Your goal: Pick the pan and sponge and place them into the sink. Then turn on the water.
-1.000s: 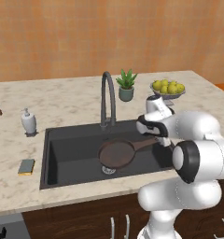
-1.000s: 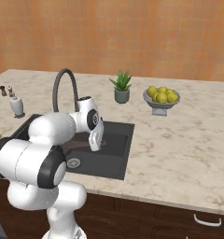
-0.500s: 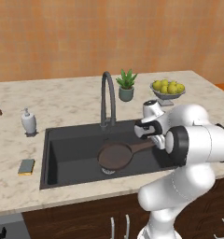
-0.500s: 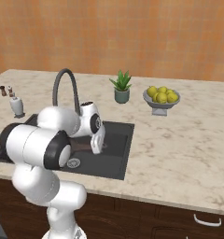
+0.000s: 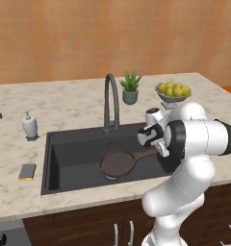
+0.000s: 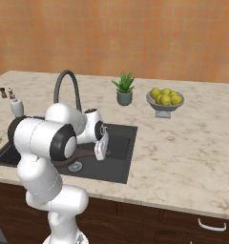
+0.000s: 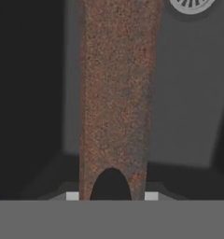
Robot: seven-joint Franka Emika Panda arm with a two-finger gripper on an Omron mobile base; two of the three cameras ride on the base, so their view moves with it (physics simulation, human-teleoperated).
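Lengthwise, the round dark brown frying pan (image 5: 118, 162) lies in the large matte black rectangular sink (image 5: 69, 151), its bowl near the middle of the basin floor and its long straight brown handle running out toward the right wall, rising a little to the end effector (image 5: 156, 146). We take the end effector to be closed on that handle, though in the left base view the arm hides the contact itself. Seen from the hand, the speckled brown handle runs straight up the picture from between the finger tips, with the round silver drain (image 7: 192, 5) at the top right on the grey basin floor. From the right base view the drain (image 6: 75, 166) shows on the sink floor below the white hand, and the arm covers most of the pan. Left of the sink, the small yellow sponge with a grey-green top (image 5: 27, 171) rests on the pale marble bench (image 5: 74, 103), just beside the basin's rim. A grey bowl (image 6: 164, 106) holds yellow fruit (image 6: 165, 96).
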